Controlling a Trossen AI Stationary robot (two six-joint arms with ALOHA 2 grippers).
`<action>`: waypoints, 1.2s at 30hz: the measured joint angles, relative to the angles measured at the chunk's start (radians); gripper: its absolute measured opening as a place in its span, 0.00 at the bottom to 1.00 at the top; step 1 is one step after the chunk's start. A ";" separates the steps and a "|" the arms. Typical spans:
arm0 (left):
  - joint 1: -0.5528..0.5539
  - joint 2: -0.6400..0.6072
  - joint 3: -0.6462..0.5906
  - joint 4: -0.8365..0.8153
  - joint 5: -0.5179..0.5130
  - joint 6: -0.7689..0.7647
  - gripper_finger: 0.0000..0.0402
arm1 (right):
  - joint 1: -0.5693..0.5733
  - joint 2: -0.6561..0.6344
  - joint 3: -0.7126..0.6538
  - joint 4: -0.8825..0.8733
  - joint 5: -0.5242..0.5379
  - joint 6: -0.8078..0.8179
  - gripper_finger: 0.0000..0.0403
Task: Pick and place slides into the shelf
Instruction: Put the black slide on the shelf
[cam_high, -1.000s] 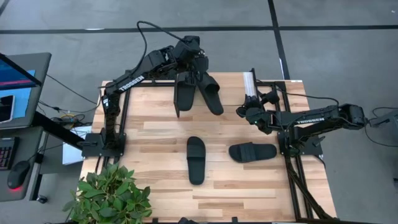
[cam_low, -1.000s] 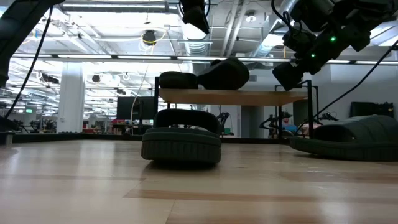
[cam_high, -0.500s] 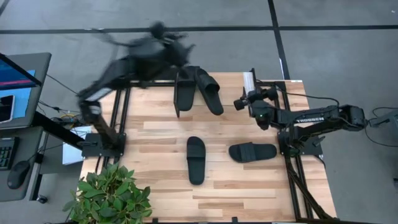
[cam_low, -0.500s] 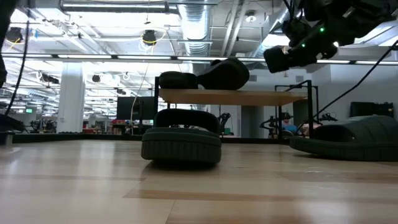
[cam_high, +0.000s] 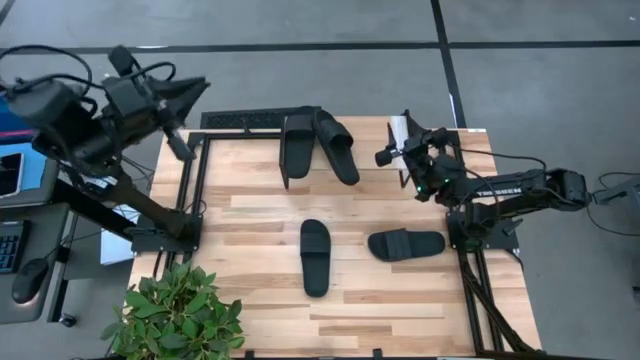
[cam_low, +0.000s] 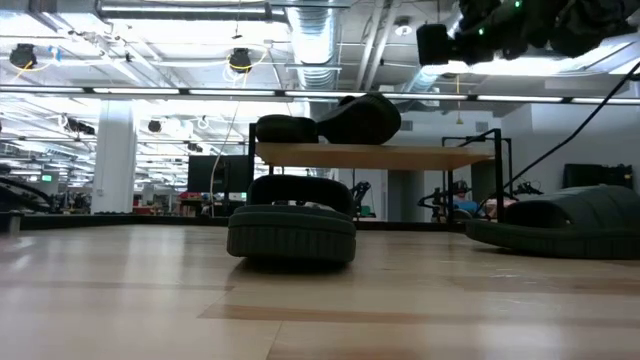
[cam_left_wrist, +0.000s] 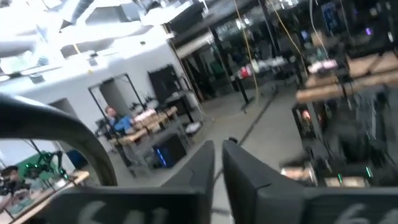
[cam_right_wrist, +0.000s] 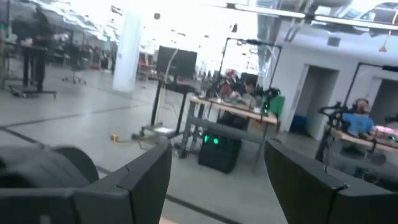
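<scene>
While the left gripper (cam_left_wrist: 217, 163) is swung off the table toward ten o'clock, fingers nearly touching on nothing, the right gripper (cam_right_wrist: 217, 174) hovers at two o'clock, spread wide and empty. Two slides (cam_high: 318, 143) top the shelf (cam_low: 375, 155), two (cam_high: 314, 256) lie mid-table; shelf legs partly hidden

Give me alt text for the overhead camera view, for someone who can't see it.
Two black slides lie on the shelf at the table's far edge, and two more lie on the wooden table. The left hand is swung out beyond the table's left edge; the right hand hovers by the shelf, open and empty.
</scene>
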 joint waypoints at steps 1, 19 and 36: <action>-0.017 -0.005 0.000 -0.034 -0.022 -0.013 0.02 | 0.004 0.000 0.011 0.000 -0.008 -0.001 0.62; -0.128 -0.007 -0.001 -0.740 -0.338 -0.586 0.00 | 0.100 0.000 0.066 0.004 -0.539 0.104 0.62; -0.190 -0.013 -0.129 -0.761 -0.437 -0.666 0.00 | -0.039 0.001 0.072 -0.276 -0.667 0.304 0.01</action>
